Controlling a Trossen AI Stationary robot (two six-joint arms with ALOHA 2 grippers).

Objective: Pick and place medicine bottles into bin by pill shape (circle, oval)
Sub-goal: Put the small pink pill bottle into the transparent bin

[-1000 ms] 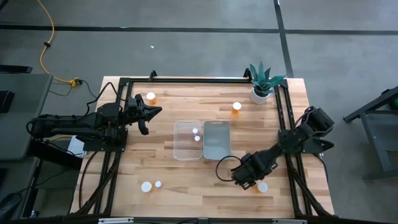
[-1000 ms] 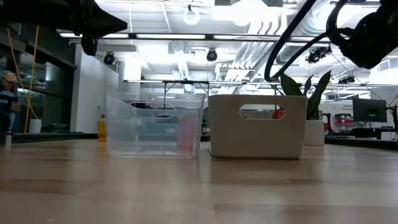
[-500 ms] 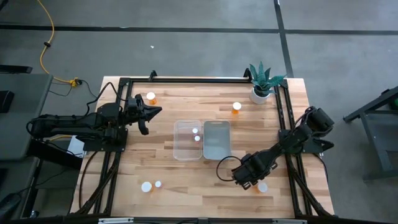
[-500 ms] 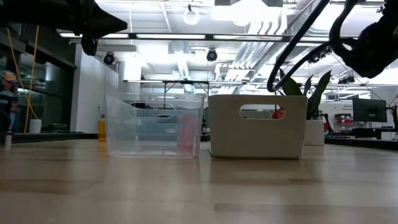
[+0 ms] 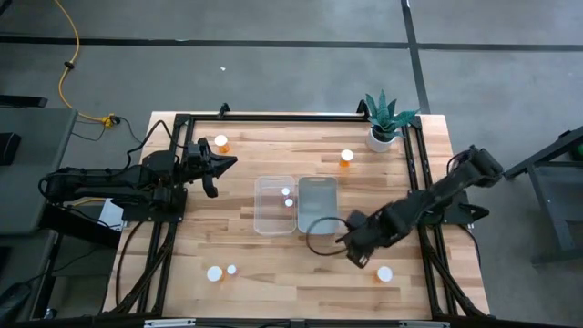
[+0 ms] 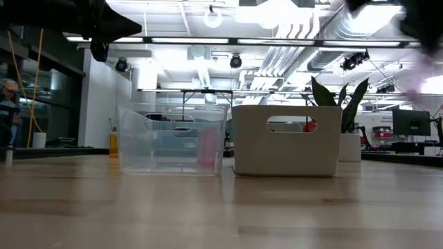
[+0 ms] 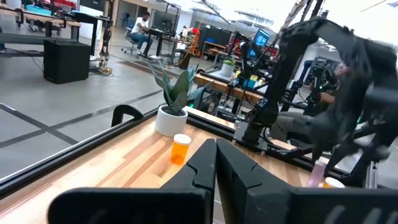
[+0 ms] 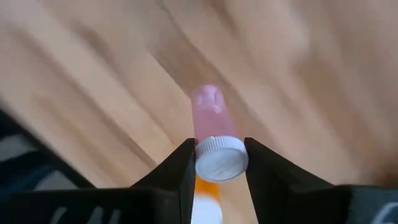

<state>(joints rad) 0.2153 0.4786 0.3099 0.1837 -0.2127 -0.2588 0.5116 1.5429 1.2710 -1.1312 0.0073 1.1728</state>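
Observation:
My right gripper is near the white bin's near right corner and is shut on a pink medicine bottle with a white cap. A clear bin next to the white one holds two white-capped bottles. Other bottles stand on the table at the far left, far right, near left and near right. My left gripper is shut and empty, raised left of the clear bin. My right gripper pinches the pink bottle at its white cap, one finger on each side. The fingers slant down toward the table. The pink body sticks out past the fingertips, and the bottle is lifted clear of the table.
A potted plant in a white pot stands at the far right corner. A black frame runs along the table's far edge and sides. Bare wood lies between the bins and the near edge. A person is in the room beyond.
My right gripper has risen from the table beside the near-right bottle and gone toward the white bin's near right corner, carrying the pink bottle clear of the table. The near-right bottle stays where it was.

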